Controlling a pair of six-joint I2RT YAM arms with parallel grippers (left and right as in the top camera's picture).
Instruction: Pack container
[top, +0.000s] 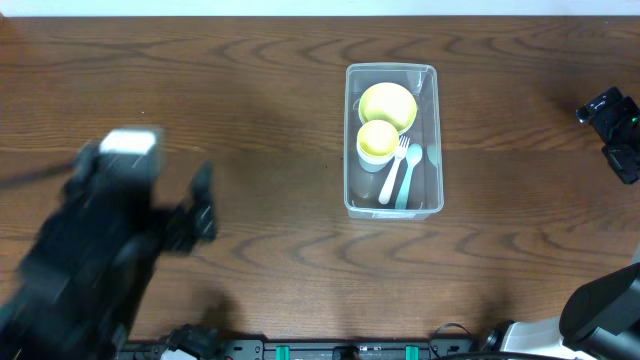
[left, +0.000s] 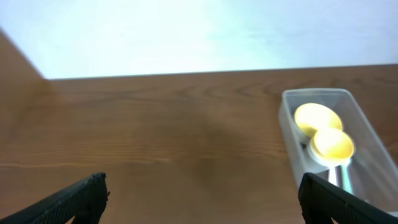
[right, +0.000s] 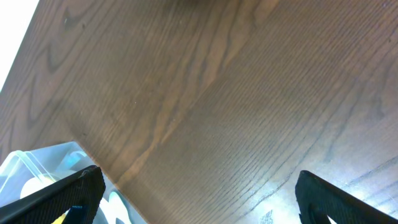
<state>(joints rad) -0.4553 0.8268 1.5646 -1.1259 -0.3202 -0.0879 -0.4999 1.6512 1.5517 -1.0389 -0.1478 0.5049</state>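
Note:
The clear plastic container (top: 393, 140) stands on the wooden table right of centre. Inside it are a yellow bowl (top: 387, 103), a yellow cup (top: 378, 141), a white fork (top: 393, 170) and a pale teal spoon (top: 410, 172). It also shows in the left wrist view (left: 357, 127) and at the lower left of the right wrist view (right: 37, 165). My left gripper (left: 202, 198) is open and empty, raised at the table's left, blurred in the overhead view (top: 205, 205). My right gripper (right: 196, 196) is open and empty at the far right (top: 612, 125).
The wooden table (top: 250, 120) has a white background beyond its far edge. Black arm bases and cables (top: 330, 350) lie along the front edge.

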